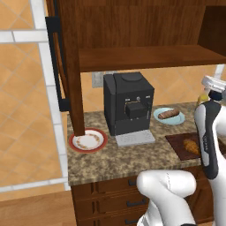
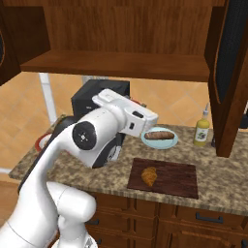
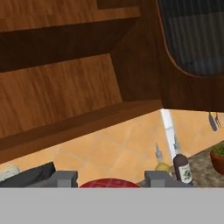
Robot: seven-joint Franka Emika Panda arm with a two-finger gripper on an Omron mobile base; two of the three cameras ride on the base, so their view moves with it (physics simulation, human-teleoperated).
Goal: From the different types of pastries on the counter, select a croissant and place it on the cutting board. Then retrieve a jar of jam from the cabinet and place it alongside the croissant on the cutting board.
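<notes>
1. Dark wooden cabinet [image 2: 121, 34] is seen open above the granite counter [image 1: 114, 159].
2. On the counter, the cutting board [image 2: 169, 181] is laid with the croissant [image 2: 149, 176] on it.
3. A log-shaped pastry [image 2: 159, 135] is kept on a blue plate [image 2: 167, 143] nearby.
4. The gripper [image 3: 109, 179] is closed on the jar of jam [image 3: 109, 183], whose red lid is seen between the fingertips.
</notes>
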